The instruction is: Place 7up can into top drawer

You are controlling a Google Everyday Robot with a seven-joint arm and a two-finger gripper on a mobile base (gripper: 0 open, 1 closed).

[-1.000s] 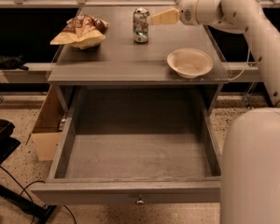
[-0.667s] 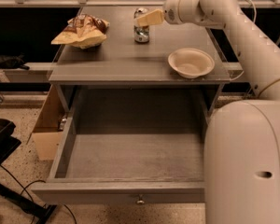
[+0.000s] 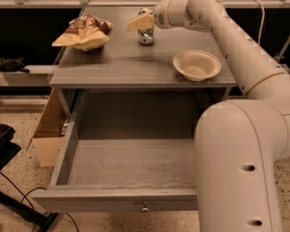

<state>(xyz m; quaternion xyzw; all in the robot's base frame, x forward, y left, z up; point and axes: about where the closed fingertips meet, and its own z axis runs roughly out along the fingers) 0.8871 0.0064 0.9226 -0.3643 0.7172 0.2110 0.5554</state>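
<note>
1. The 7up can [image 3: 146, 35] stands upright near the back edge of the desk [image 3: 130, 69], well apart from the top drawer [image 3: 128, 163].
2. The gripper [image 3: 137, 22] is at the can's upper part, reaching in from the right and covering some of its top; it is not gripping the can, only level with it.
3. The top drawer is pulled far out below the desk, its round knob [image 3: 145, 208] facing the camera.
4. A white bowl [image 3: 197, 64] sits on the desk's right side, near the front edge.
5. A crumpled snack bag [image 3: 83, 32] lies at the back left, apart from the can.
</note>
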